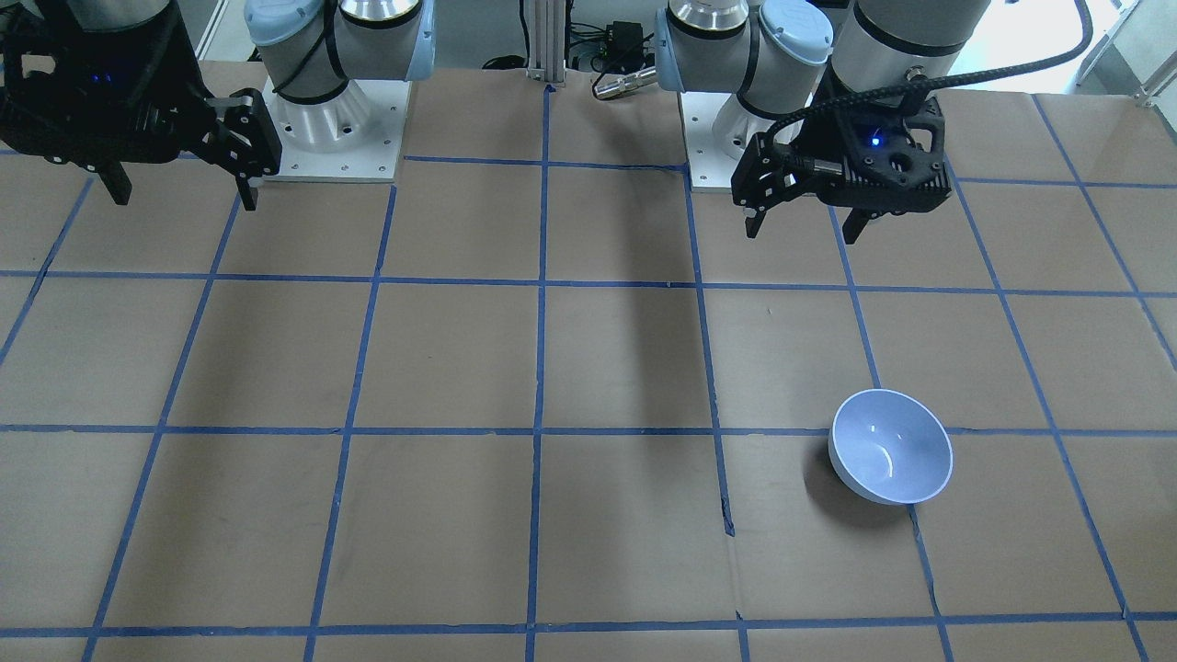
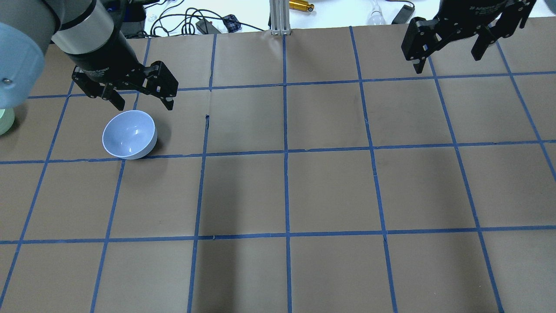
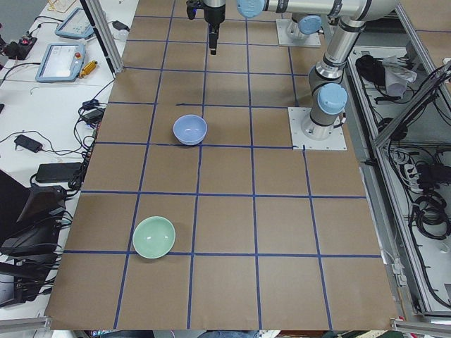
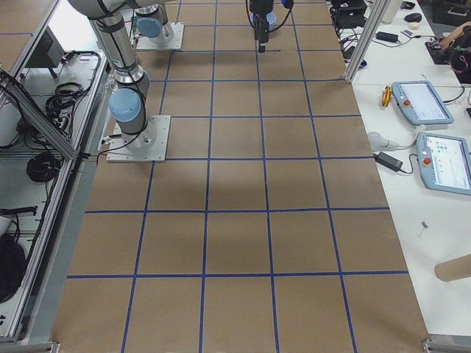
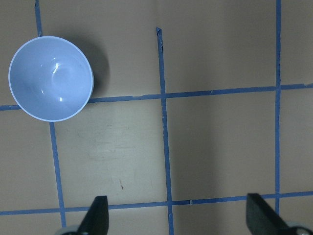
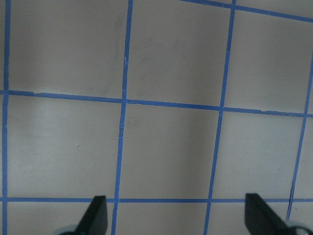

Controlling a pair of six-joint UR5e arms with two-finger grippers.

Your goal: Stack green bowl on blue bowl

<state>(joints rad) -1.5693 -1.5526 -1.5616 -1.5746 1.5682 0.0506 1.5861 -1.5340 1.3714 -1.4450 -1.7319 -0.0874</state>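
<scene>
Taped table bears glossy blue bowl and seemingly empty green bowl.

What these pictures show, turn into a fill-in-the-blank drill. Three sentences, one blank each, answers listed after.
1. The left gripper and the right gripper both have their jaws ____ and hold nothing.
2. The gripper that hangs nearer the blue bowl is the ____ one.
3. The green bowl and the blue bowl stand apart on the table, each with its opening facing ____.

Missing words: open; left; up.
</scene>
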